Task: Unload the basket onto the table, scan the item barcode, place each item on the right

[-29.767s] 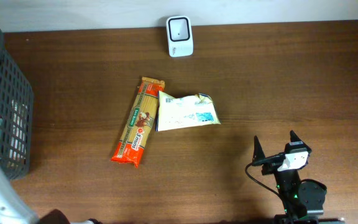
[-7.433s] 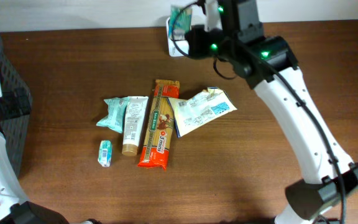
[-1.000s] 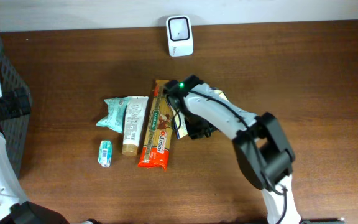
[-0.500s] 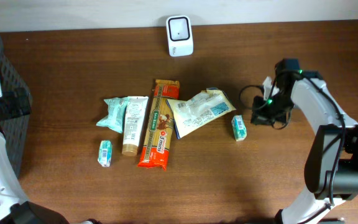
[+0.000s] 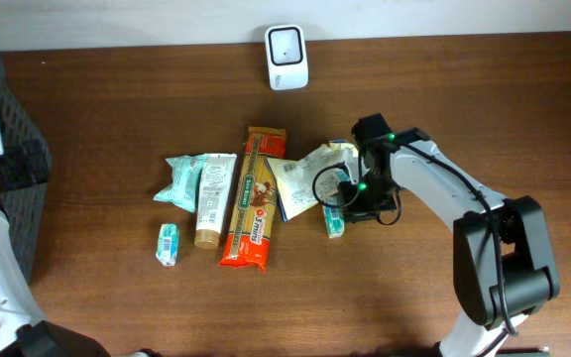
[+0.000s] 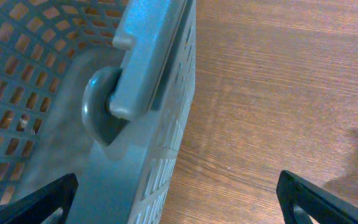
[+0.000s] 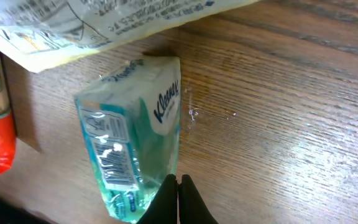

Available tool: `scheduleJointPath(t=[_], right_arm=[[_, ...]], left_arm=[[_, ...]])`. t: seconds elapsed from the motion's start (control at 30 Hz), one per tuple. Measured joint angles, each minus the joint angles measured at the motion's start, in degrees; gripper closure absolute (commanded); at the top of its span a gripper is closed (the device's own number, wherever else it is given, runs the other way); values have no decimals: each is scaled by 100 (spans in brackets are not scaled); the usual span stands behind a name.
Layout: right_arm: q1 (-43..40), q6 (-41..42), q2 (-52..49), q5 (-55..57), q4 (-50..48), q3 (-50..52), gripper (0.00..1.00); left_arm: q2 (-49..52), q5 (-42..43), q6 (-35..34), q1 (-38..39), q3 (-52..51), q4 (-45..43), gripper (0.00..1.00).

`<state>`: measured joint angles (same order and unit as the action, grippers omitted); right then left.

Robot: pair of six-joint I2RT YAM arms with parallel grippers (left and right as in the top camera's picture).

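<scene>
Right gripper (image 7: 178, 186) is clenched shut and empty, its tips against a small teal-and-clear plastic tissue pack (image 7: 129, 162) lying flat on the table. That pack has shifted left and now lies just beside a white printed pouch (image 7: 104, 25). The white scanner (image 5: 286, 58) stands well beyond, so scanning looks undone.

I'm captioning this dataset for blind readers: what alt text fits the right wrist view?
A Kleenex tissue pack lies on a wooden table, barcode label facing the camera, with the right tool shut at its lower edge. A printed pouch lies just above.
</scene>
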<state>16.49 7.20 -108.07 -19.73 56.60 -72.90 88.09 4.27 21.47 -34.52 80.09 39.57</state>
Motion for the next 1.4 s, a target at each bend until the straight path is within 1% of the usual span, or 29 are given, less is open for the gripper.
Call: scheduleJointPath(t=[0.13, 0.3, 0.33, 0.37, 0.43, 0.47, 0.53, 0.57, 0.67, 0.73, 0.87, 0.97, 1.03, 1.13, 1.23, 1.3, 1.4], right_arm=[[74, 15, 0, -271, -74, -341, 96], [763, 81, -68, -219, -74, -424, 95], [931, 125, -197, -192, -72, -424, 93], [1003, 151, -308, -177, -70, -424, 85], [1001, 175, -437, -111, -72, -422, 62], [966, 192, -439, -105, -74, -426, 60], [898, 269, -415, 17, 26, -470, 59], [820, 321, -330, 179, 173, -483, 56], [660, 356, -44, 435, 518, -490, 54], [573, 404, 131, 584, 629, -503, 48], [479, 437, 188, 1060, 632, -533, 49], [531, 247, 188, 1287, 398, -514, 49], [763, 142, 188, 1626, 162, -391, 49], [1397, 76, 188, 2398, -175, -181, 49], [1720, 35, 186, 2929, -341, -39, 56], [1753, 9, 144, 3401, -472, 94, 58], [1753, 9, -151, 3982, -553, 140, 64]], left_arm=[[0, 0, 0, 0, 0, 0, 1], [0, 0, 0, 0, 0, 0, 1], [0, 0, 0, 0, 0, 0, 1], [0, 0, 0, 0, 0, 2, 1], [0, 0, 0, 0, 0, 0, 1], [0, 0, 0, 0, 0, 0, 1], [0, 0, 0, 0, 0, 0, 1], [0, 0, 0, 0, 0, 0, 1], [0, 0, 0, 0, 0, 0, 1], [0, 0, 0, 0, 0, 0, 1], [0, 2, 0, 0, 0, 2, 1], [0, 0, 0, 0, 0, 2, 1], [0, 0, 0, 0, 0, 2, 1], [0, 0, 0, 0, 0, 0, 1], [0, 2, 0, 0, 0, 2, 1], [0, 0, 0, 0, 0, 0, 1], [0, 0, 0, 0, 0, 0, 1]])
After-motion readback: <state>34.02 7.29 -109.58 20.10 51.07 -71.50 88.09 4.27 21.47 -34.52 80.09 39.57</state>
